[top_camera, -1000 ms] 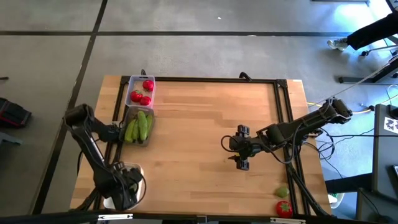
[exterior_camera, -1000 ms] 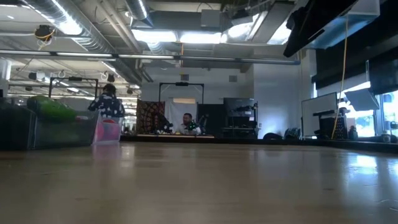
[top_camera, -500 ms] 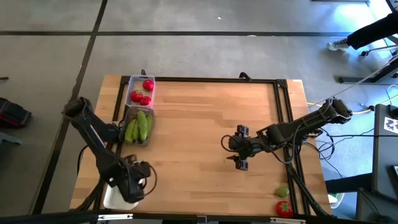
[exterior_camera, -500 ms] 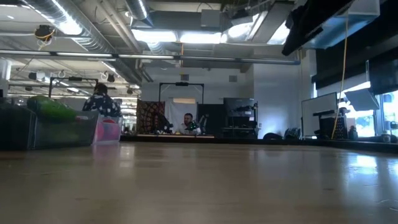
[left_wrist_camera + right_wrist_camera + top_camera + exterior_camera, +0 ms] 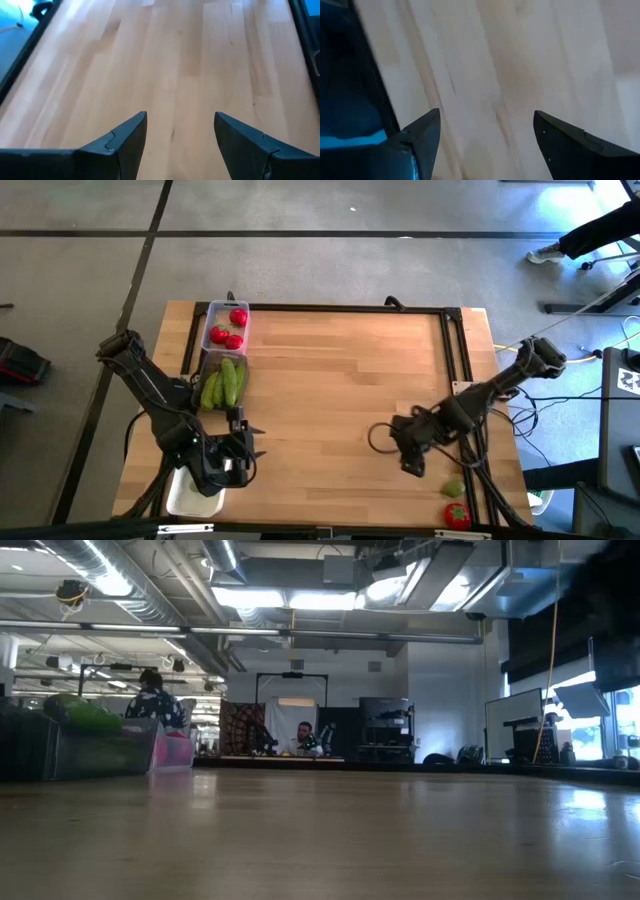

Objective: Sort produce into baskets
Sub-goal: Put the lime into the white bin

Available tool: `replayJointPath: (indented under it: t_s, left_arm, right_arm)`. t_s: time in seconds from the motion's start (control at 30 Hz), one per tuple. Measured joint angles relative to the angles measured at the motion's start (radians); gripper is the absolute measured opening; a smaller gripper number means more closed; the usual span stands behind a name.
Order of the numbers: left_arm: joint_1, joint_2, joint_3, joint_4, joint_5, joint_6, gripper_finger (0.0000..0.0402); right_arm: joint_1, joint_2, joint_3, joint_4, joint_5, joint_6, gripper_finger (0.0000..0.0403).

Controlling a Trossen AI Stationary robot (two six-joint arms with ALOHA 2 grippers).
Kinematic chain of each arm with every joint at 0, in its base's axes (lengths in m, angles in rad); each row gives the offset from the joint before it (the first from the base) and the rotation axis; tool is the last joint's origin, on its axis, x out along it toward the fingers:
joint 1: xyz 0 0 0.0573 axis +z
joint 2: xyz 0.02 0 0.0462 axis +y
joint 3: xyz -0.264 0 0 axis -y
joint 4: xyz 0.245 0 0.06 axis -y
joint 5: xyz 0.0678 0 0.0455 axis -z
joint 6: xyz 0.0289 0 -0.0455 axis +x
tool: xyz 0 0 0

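Note:
Two clear baskets stand at the table's far left: one (image 5: 225,326) holds red tomatoes, the one beside it (image 5: 222,383) holds green cucumbers, which also show in the low view (image 5: 85,716). An opaque white basket (image 5: 185,495) sits at the near left corner, partly under my left arm. A green lime (image 5: 453,489) and a red tomato (image 5: 457,515) lie on the table at the near right corner. My left gripper (image 5: 254,443) is open and empty over bare wood (image 5: 180,120), just right of the white basket. My right gripper (image 5: 411,467) is open and empty (image 5: 487,117), left of the lime.
A black frame rail (image 5: 455,360) runs along the table's right side, with cables (image 5: 500,420) beyond it. Bare wood (image 5: 330,380) fills the middle of the table. People show in the room beyond, in the low view (image 5: 150,705).
My left gripper has swung from above the white basket toward the table's right, out over bare wood. My right gripper has gone toward the near edge and a little right, closer to the lime and tomato, and has turned.

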Motion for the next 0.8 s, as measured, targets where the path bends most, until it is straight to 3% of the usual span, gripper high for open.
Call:
replayJointPath:
  t_s: [0.27,0.5,0.8]
  left_arm:
    - [0.005,0.002,-0.029,0.061,-0.015,0.074,0.0225]
    - [0.019,0.002,-0.032,0.049,-0.015,0.068,0.0225]
    - [0.02,0.002,-0.032,0.05,-0.016,0.045,0.0225]
  right_arm:
    - [0.226,0.023,-0.001,-0.14,-0.054,0.243,0.0282]
    - [0.35,0.094,-0.001,-0.172,-0.078,0.249,0.0282]
    - [0.467,0.203,-0.001,-0.148,-0.231,0.25,0.0282]
